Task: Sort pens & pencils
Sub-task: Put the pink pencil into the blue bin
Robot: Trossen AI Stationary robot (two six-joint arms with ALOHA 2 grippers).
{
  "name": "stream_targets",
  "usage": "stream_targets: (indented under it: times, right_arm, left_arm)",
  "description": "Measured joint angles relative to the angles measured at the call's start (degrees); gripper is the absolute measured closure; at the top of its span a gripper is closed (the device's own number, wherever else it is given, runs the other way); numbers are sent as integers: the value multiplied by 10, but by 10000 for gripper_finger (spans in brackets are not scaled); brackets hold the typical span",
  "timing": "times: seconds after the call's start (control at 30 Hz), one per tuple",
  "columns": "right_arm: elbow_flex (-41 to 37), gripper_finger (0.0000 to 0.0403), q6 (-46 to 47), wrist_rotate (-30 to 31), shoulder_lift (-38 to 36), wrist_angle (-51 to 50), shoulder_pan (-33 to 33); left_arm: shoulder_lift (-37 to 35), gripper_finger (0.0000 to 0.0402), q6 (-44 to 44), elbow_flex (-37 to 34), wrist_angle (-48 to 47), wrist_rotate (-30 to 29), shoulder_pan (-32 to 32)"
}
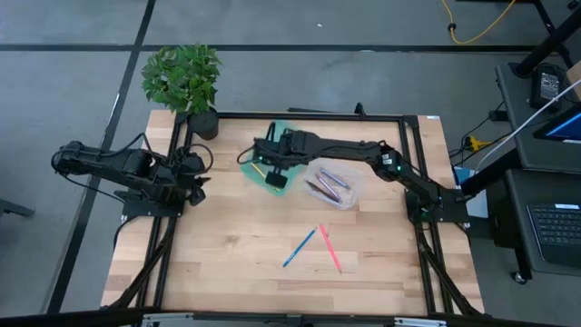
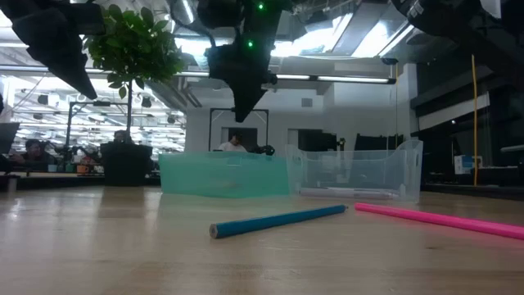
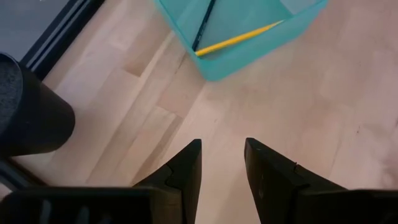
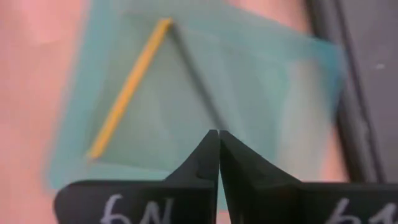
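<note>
At table's left edge, beside the potted green plant: left gripper, fingers parted, holding nothing, waiting.

Centre-left: translucent teal plastic bin containing one yellow stick and one dark stick. Right gripper hangs directly over it, fingers pressed together, nothing visibly between them. You risk clipping the bin wall and shoving it if you pull away low.

Centre: clear plastic bin, several purplish sticks inside.

Front, on bare wood: blue stick and pink stick, near each other. Both look round; your pinch off-centre may roll or flick them.
</note>
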Motion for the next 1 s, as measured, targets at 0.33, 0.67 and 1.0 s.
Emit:
stream_targets:
  times: [0.33, 0.67, 1.0]
  right_arm:
    - [-4, 380, 109, -104, 0, -44, 107]
    - [-38, 379, 237, -148, 4, -57, 222]
    - [-135, 379, 401, -148, 5, -173, 264]
  left_arm:
    - [0, 286, -1, 0, 0, 28, 0]
    - [0, 286, -5, 0, 0, 33, 0]
    - [1, 286, -16, 0, 17, 49, 0]
